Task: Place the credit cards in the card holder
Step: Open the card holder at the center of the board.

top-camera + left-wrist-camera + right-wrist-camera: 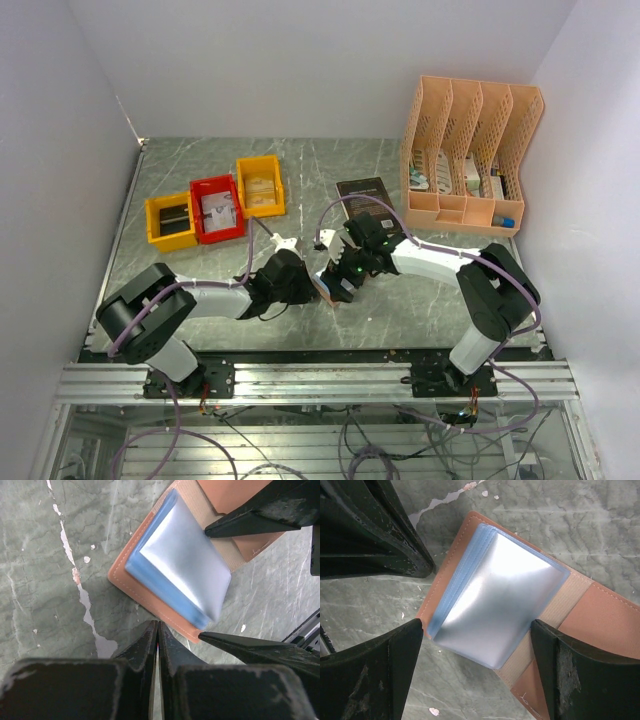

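The tan-pink card holder [129, 582] lies open on the grey table, also in the right wrist view [600, 625] and between the arms in the top view [324, 287]. On its left half lies a light blue stack with a glossy grey-silver top [495, 605], also in the left wrist view [180, 560]; I cannot tell cards from sleeves. No orange-gold card shows. My left gripper [158, 626] is shut, its tips just off the holder's near edge. My right gripper [476, 625] is open, one finger [395, 655] on each side of the stack.
Two yellow bins [170, 222] [260, 185] and a red bin [217, 208] stand at the back left. A black book [362, 190] lies behind the grippers. A peach slotted file rack [470, 150] stands at the back right.
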Robot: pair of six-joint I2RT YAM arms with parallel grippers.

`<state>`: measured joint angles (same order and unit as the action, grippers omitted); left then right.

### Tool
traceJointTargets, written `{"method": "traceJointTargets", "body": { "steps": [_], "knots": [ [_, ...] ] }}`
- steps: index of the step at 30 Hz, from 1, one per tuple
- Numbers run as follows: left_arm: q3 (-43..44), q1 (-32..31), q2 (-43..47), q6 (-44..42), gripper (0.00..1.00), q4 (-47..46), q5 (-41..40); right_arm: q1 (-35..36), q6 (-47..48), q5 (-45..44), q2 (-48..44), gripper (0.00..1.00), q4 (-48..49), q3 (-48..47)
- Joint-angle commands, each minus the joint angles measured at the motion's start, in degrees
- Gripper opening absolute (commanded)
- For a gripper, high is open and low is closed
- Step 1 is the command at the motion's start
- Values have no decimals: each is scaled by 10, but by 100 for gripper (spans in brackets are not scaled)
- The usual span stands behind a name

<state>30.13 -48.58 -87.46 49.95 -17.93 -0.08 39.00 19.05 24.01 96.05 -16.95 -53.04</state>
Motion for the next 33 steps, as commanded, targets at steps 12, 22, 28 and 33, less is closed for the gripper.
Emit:
{"method": "traceJointTargets", "body": {
  "steps": [12, 22, 28, 33],
  "knots": [
    [18, 2, 36, -8, 14, -21, -5, -9, -14, 51, 6, 88, -5, -19],
    [45, 9, -37, -12, 12, -53, 15, -10, -9, 24, 20, 84, -12, -22],
    [40, 10, -54, -14, 12, -59, 11, -10, -7, 18, 26, 81, -14, -23],
    [35, 11, -60, -14, 12, -64, 13, -10, -4, 7, 27, 79, -12, -22]
  ]
}}
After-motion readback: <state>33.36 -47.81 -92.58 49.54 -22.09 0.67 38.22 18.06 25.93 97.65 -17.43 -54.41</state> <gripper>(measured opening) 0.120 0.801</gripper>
